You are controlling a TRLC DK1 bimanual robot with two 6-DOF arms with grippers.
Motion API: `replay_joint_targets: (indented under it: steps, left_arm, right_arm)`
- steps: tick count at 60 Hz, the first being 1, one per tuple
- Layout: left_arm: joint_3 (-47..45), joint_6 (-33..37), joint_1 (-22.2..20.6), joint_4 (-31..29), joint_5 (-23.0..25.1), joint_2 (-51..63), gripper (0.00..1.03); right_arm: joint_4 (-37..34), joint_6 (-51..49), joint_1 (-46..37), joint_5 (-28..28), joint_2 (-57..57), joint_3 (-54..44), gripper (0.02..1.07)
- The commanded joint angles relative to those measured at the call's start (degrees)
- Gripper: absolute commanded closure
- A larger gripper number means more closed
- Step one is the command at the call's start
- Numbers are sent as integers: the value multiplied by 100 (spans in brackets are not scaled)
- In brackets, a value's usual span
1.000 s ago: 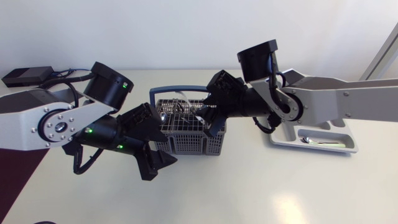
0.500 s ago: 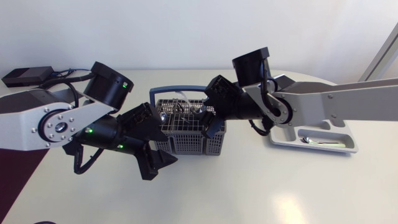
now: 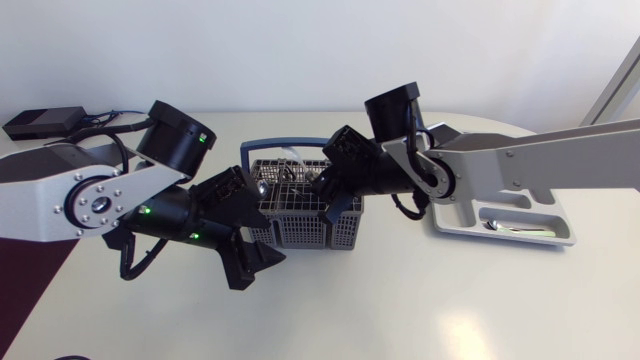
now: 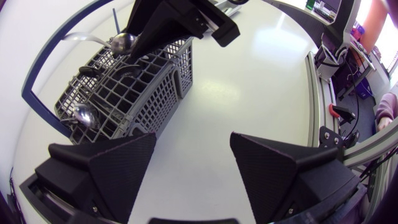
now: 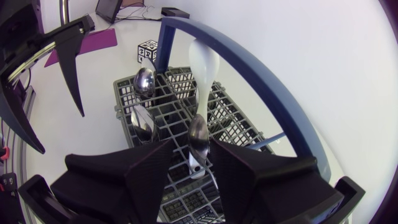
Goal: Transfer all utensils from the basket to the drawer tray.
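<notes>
The grey wire basket (image 3: pixel 300 222) with its blue handle (image 3: pixel 285 145) stands mid-table and holds several spoons. My right gripper (image 3: pixel 328 198) is down over its right half. In the right wrist view that gripper (image 5: pixel 193 146) is open, with the bowl of a metal spoon (image 5: pixel 198 140) standing between its fingers. A white plastic spoon (image 5: pixel 202 62) and two more metal spoons (image 5: pixel 144 81) stand ahead of it. My left gripper (image 3: pixel 250 265) hangs open just in front of the basket's left corner, nothing between its fingers (image 4: pixel 99 168). The drawer tray (image 3: pixel 450 228) lies to the right.
One spoon (image 3: pixel 495 226) lies in the tray. A black box (image 3: pixel 45 122) sits at the back left corner, and a dark mat (image 3: pixel 30 275) covers the table's left front. Bare tabletop runs along the front.
My right arm has lowered its gripper a little over the basket, and its fingers have drawn closer around the spoon. The left arm has not moved.
</notes>
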Motion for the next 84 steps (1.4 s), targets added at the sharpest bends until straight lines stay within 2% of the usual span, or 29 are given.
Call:
replay_joint_targets:
  steps: [1, 10, 37, 49, 67, 84]
  left_arm:
    - [-192, 120, 29, 32, 64, 94, 20]
    - [-184, 120, 11, 32, 64, 94, 20]
    - [-175, 111, -6, 76, 64, 173, 20]
    - [-122, 102, -59, 94, 64, 270, 20]
    - [-43, 84, -77, 94, 64, 331, 20]
    - [80, 67, -85, 94, 64, 375, 20]
  right_arm:
    - [-4, 173, -8, -118, 118, 146, 78]
    - [-153, 208, -17, -259, 232, 234, 102]
    - [-101, 437, -263, -874, -190, -12, 102]
    - [198, 384, -201, -857, -375, -267, 102]
    - [251, 173, 326, -118, -392, -267, 102]
    - [49, 6, 467, 444, -269, -21, 102]
